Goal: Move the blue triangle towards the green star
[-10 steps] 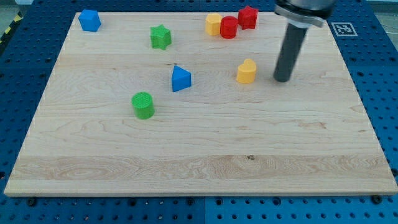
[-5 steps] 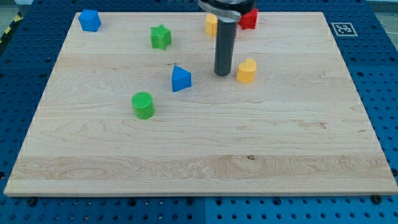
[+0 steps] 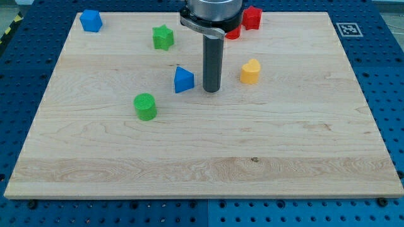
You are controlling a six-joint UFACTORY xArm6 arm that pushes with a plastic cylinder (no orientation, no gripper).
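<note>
The arm carries no gripper, so nothing is grasped; its straight dark rod ends in a tip (image 3: 211,90) resting on the pale wooden desk (image 3: 202,157). The tip stands just to the view's right of the small blue plastic triangle block (image 3: 184,80), near it but seemingly not touching. The green plastic star block (image 3: 163,37) lies toward the view's top and slightly left of the triangle, well apart from it.

Risks, as judged. From this side, a push would drive the triangle mostly toward the view's left, passing below the star rather than closing on it. An off-centre contact on a slanted face could spin the triangle or let it slip off the rod.

Count. Visible blocks: one blue triangle, one blue cube-like block (image 3: 91,20) at the top left corner, one green star, one green cylinder (image 3: 145,106), one yellow rounded block (image 3: 250,72), and two red blocks (image 3: 251,17) partly hidden by the arm. Anything further behind the arm cannot be told.
</note>
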